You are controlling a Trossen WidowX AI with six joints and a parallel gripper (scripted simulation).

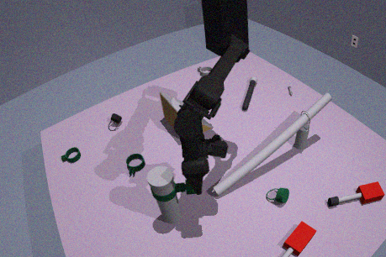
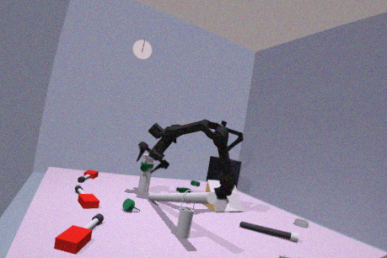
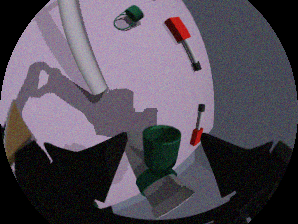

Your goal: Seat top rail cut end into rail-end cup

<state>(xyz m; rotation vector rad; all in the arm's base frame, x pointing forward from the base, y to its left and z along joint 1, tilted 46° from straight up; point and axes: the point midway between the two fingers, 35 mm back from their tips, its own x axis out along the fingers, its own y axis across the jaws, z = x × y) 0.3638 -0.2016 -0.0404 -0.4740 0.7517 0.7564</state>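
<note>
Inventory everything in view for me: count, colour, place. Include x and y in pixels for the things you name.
rail [image 1: 273,144] [image 2: 177,197] [image 3: 82,47]: one, white, through the loop cap
big post [image 1: 169,210] [image 2: 144,185]: one, grey, left of the rail from above
rail-end cup [image 3: 161,147]: one, green, on the big post's band
small post [image 1: 300,139] [image 2: 184,223]: one, grey, under the rail
mallets: three, red heads, exterior view's left side
loose bands: two, green, beyond the big post
loose loop caps: one green, one black, on the table
dark rod [image 1: 249,96] [image 2: 266,231]: one, near the small post
claw [image 2: 153,159]: one, black, open, at the cup
</note>
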